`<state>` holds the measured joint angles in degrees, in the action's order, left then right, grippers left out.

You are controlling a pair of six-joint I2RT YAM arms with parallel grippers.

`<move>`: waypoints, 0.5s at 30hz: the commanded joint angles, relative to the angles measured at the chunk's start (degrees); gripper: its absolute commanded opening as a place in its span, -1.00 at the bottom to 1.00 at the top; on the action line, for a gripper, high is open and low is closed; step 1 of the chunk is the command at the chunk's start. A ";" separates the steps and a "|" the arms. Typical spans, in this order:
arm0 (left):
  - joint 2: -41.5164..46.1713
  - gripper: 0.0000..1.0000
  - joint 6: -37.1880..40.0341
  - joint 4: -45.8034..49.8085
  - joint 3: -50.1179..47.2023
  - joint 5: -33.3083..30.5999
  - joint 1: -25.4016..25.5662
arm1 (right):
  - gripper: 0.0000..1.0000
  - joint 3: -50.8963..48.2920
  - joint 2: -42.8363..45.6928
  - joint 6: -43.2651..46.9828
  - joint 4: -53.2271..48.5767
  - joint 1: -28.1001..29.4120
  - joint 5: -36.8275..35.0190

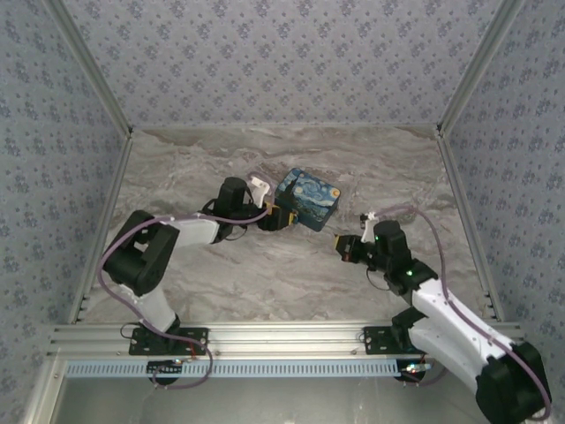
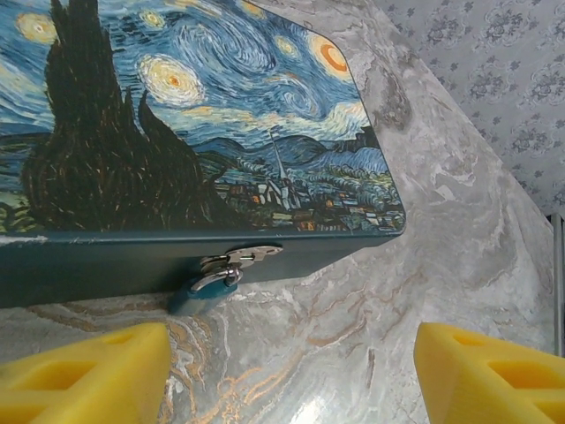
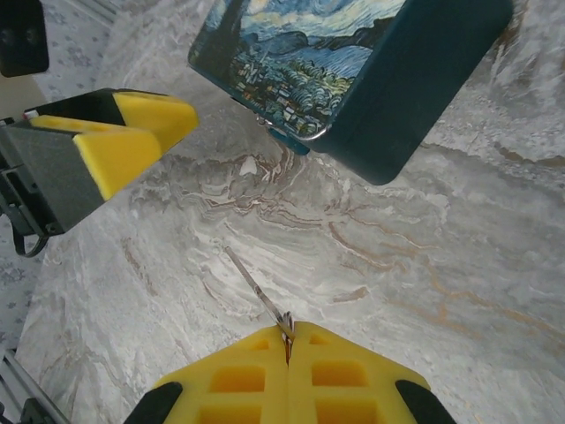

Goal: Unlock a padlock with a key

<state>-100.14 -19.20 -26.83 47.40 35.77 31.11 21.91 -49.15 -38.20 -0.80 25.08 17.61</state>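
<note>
Blue padlock [image 2: 205, 287] hung from box [image 2: 177, 106] hasp, 11 o'clock of spread left fingers [image 2: 88, 371]. Right fingers [image 3: 256, 371] pinched key [image 3: 256, 296]. Step, likely: approach to steady padlock; next needs left grasp, then key alignment.

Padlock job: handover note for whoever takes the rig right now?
Left gripper: open, empty, facing the padlock up close.
Right gripper: shut on the key, blade pointing toward the box, apart from it.
Padlock: hangs from the hasp of the starry-night box on the marble table.
Done: key gripped.
Left: steady the padlock, insert the key, turn, free the shackle.
</note>
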 commanded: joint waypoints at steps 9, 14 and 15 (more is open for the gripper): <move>-6.21 0.42 -1.47 -10.41 -0.78 2.24 0.43 | -1.00 16.17 -27.95 -3.20 21.54 -3.17 8.38; -8.36 0.42 -1.45 -10.52 -0.49 1.85 0.52 | -1.00 22.53 -37.19 -3.40 23.52 -3.32 9.46; -8.86 0.42 -1.50 -10.71 -0.52 1.76 0.48 | -1.00 23.53 -38.57 -3.46 23.47 -3.29 9.26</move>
<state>-107.87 -20.29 -34.65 46.96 36.62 31.29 42.46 -85.36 -41.01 20.05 21.91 25.43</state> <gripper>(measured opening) 0.709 0.058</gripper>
